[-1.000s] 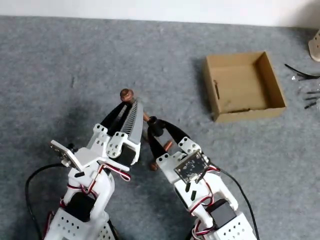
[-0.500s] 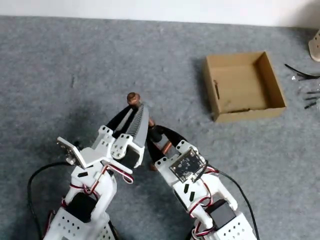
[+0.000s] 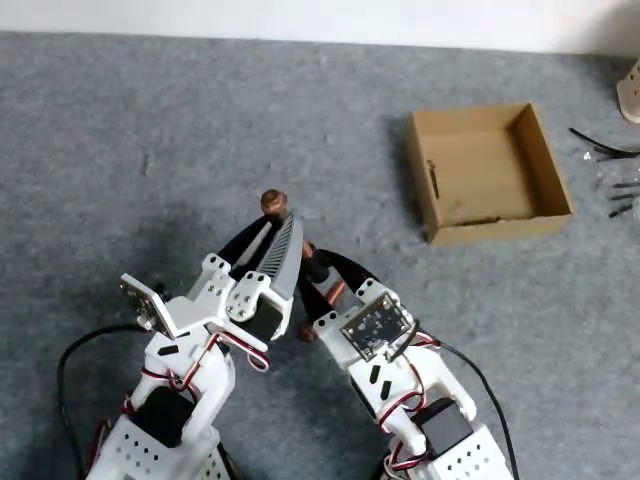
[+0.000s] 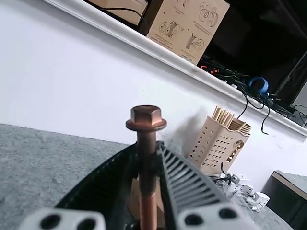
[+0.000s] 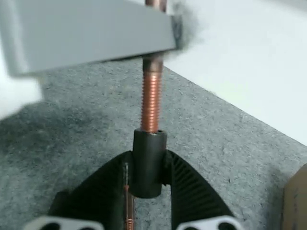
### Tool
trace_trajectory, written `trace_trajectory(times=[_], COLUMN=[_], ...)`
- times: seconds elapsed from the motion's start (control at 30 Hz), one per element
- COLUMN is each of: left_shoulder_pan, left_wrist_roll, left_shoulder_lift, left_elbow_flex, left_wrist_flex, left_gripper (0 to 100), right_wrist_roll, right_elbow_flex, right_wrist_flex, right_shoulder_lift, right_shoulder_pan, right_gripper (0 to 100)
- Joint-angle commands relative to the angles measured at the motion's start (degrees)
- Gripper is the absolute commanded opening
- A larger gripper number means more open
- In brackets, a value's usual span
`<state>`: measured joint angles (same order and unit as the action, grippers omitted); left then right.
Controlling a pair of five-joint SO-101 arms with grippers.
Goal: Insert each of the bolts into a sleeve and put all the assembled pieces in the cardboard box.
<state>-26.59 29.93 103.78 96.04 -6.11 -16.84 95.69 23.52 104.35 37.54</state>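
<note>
Over the middle of the grey felt counter (image 3: 120, 120), line the copper flange-head bolt (image 4: 146, 120) clamped in the left gripper (image 3: 272, 225) squarely with the black cylindrical sleeve (image 5: 149, 143) clamped in the right gripper (image 5: 147, 170), threaded tip at its mouth, and feed straight in, slowly, without tilt.

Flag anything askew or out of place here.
Nothing stands out: the bolt in the left claw lines up straight with the black sleeve held by the right claw. The cardboard box sits upright.

Probably a lab, shelved cartons (image 4: 187, 26), tangled cables (image 4: 229, 75)
</note>
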Motion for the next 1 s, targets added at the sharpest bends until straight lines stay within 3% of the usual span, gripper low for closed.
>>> trace_trajectory(times=[0.0, 0.97], left_shoulder_pan=[1.45, -3.82], left_wrist_roll=[0.44, 0.53], left_shoulder_lift=[0.57, -4.62], left_elbow_flex=[1.1, 1.36], left_wrist_flex=[-0.18, -0.79], left_gripper=[1, 1], right_wrist_roll=[-0.44, -0.44], right_elbow_flex=[2.59, -3.38], right_wrist_flex=[-0.13, -0.31], right_shoulder_lift=[1.1, 1.1], right_shoulder_pan=[-0.48, 1.98], right_gripper=[0.5, 0.5])
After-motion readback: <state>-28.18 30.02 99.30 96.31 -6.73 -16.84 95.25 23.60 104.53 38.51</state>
